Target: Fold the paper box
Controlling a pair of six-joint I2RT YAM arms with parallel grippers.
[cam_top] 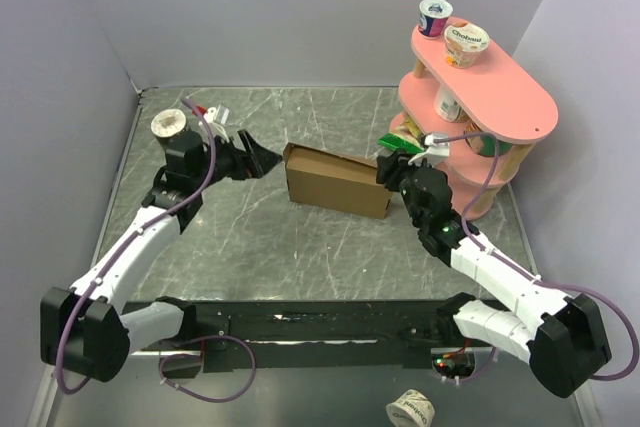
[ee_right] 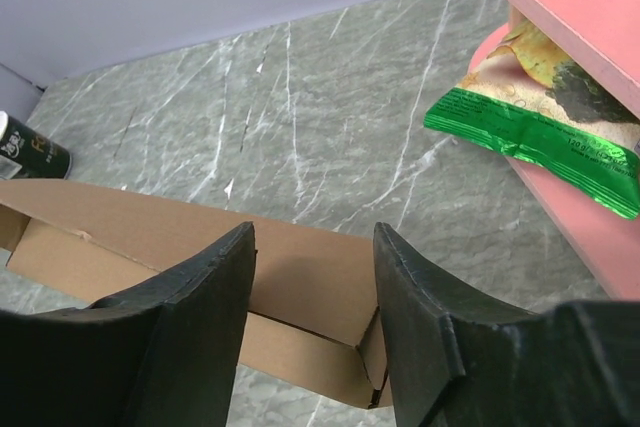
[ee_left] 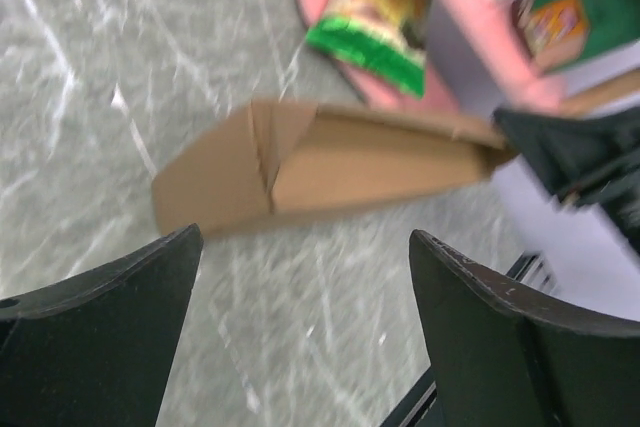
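Brown cardboard of the paper box (cam_top: 335, 187) lies just ahead of our left gripper (ee_left: 302, 237), jaws wide apart, and beneath our right gripper (ee_right: 315, 237), fingers parted, so we should pinch its end wall squarely before folding.

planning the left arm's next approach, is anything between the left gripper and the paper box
Nothing visible. Only bare table lies between the open left gripper and the paper box; the right gripper is at its opposite end.
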